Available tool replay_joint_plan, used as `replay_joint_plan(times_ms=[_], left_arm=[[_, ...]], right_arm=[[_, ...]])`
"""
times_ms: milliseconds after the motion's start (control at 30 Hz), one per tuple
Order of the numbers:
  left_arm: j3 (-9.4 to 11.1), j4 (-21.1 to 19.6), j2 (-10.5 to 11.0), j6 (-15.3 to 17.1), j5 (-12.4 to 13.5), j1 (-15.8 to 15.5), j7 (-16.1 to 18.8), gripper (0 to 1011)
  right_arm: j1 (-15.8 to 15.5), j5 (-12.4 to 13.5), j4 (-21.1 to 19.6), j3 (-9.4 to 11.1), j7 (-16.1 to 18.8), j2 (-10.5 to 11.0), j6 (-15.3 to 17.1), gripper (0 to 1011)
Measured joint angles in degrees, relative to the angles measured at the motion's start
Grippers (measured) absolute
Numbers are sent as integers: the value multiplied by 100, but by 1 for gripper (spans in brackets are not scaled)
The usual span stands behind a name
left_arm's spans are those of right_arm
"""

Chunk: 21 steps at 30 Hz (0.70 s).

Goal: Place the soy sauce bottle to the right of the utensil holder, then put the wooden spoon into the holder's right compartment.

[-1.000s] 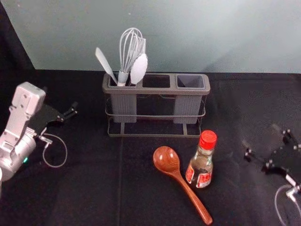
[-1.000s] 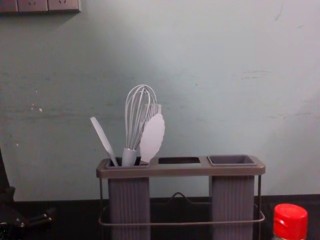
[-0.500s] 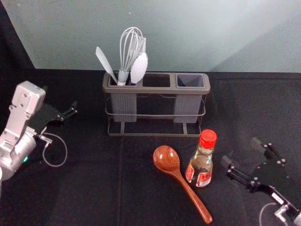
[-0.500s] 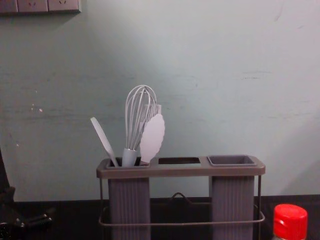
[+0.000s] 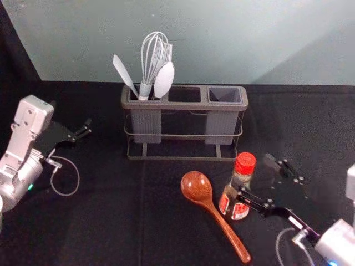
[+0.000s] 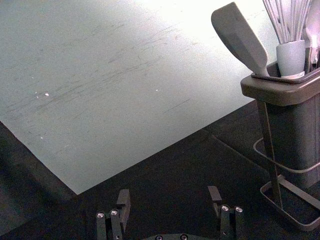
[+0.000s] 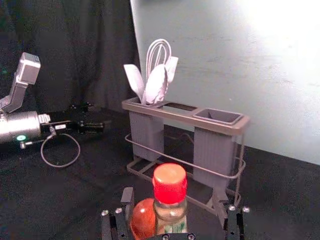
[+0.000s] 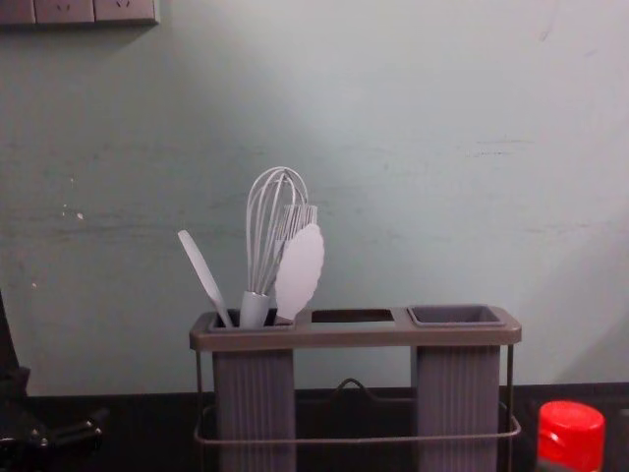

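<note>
One open right pincer (image 5: 256, 177) close to the upright sauce bottle (image 5: 244, 164) beside the wooden spoon (image 5: 196, 187); one open left pincer (image 5: 71, 114) left of the utensil holder (image 5: 184, 106).

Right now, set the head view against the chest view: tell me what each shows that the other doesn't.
Head view alone: the wooden spoon, the soy sauce bottle's labelled body and the left arm's silver casing.

Chest view alone: the socket panel high on the wall.

Both: the utensil holder, the whisk in its left compartment, the bottle's red cap and the left gripper, off to the left.

The right gripper is at the bottle in the head view; I can't tell whether the chest view catches it.
</note>
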Motion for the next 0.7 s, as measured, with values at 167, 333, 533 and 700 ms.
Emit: replay_joint_plan(times_ms=[167,333,533,700], left_arm=[[0,0,0,0,0,0,0,1011],[0,0,0,0,0,0,0,1011],[0,0,0,0,0,0,0,1011],[0,0,0,0,0,0,0,1011]], right_arm=[[330,-142,201,-130,87,-241,128,1004],[478,-228,354,-159,110,-424,163,1004],[572,-370,464,-161,137,-586,163,1004],[602,-485,506,-145,151,-708,156,893]])
